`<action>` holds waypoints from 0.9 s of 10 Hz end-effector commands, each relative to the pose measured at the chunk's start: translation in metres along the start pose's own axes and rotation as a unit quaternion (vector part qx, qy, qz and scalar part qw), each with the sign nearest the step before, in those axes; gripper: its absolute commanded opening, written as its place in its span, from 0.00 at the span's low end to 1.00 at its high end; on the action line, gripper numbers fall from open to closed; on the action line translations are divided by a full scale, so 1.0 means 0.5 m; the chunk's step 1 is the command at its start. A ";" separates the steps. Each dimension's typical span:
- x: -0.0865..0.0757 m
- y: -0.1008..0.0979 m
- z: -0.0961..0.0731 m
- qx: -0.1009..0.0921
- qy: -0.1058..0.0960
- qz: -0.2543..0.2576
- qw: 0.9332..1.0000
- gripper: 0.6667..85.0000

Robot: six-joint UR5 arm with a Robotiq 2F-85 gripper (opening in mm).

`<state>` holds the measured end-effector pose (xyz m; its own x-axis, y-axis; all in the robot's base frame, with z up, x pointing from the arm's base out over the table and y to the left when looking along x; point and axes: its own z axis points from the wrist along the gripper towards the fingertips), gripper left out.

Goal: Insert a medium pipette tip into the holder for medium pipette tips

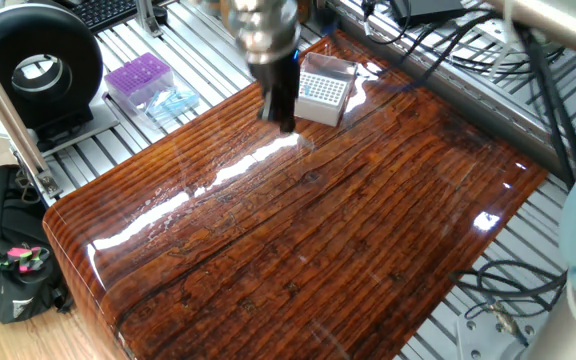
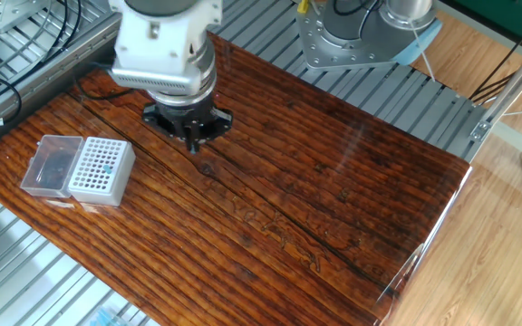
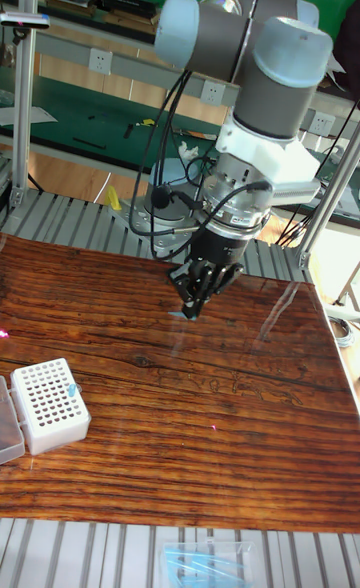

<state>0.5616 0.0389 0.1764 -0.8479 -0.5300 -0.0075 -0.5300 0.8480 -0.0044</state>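
Observation:
My gripper (image 3: pixel 191 310) hangs well above the wooden table, fingers drawn together to a point. A small bluish sliver, the medium pipette tip (image 3: pixel 184 316), shows at the fingertips in the tall fixed view; elsewhere it is too small to make out. The holder for medium pipette tips (image 3: pixel 49 404) is a white box with a grid of holes, one bluish tip standing in it and a clear lid (image 2: pixel 50 165) attached. In one fixed view the gripper (image 1: pixel 282 118) is just left of the holder (image 1: pixel 324 92). In the other fixed view the gripper (image 2: pixel 194 141) is right of the holder (image 2: pixel 102 168), apart from it.
A purple rack (image 1: pixel 138 75) and a pale blue rack (image 1: pixel 174 100) lie on the metal slats beyond the table's left edge. A black round device (image 1: pixel 36 65) and a black bag (image 1: pixel 6 250) sit further left. Cables (image 1: pixel 448 55) run along the far side.

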 end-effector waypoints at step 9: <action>-0.104 -0.223 -0.100 0.024 -0.190 -0.070 0.979 0.00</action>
<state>0.6446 0.0105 0.2046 -0.7668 -0.5679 -0.2992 -0.5831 0.8111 -0.0452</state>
